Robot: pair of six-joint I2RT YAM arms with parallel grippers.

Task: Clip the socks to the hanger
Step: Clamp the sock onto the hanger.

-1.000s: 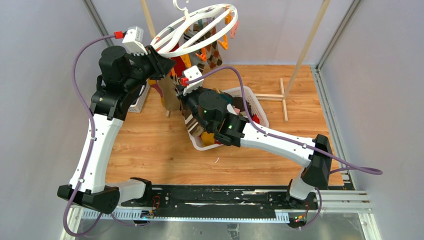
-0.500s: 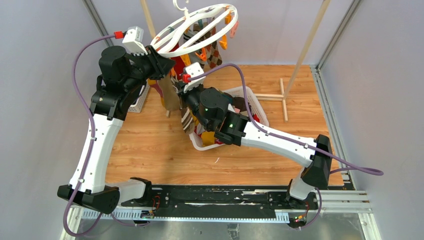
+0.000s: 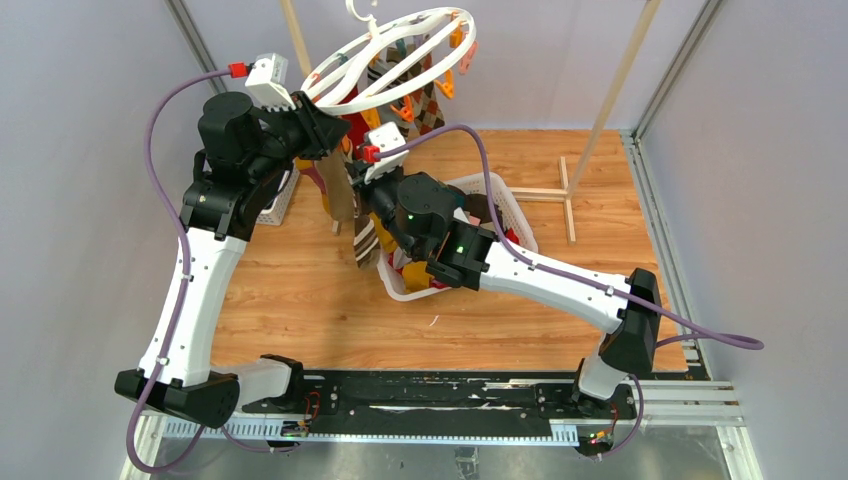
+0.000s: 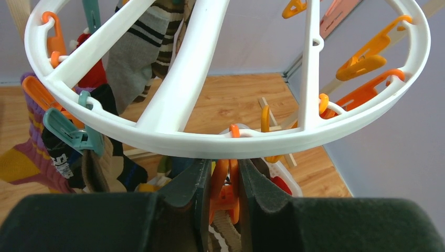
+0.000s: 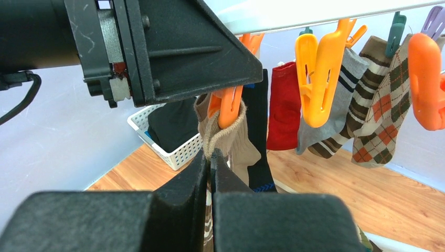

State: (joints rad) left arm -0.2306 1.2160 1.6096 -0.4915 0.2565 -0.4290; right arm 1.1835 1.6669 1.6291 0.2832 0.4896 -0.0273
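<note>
Striped brown-and-cream sock higher now

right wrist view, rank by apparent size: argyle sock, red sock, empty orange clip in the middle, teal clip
1. argyle sock
2. red sock and empty orange clip: about alike; the clip seems nearer the camera, so unranked
3. teal clip

Pale grey walls left, far and right. Wood-grain table between. Slim wooden poles slanting at the far side; black rail along near edge.
</note>
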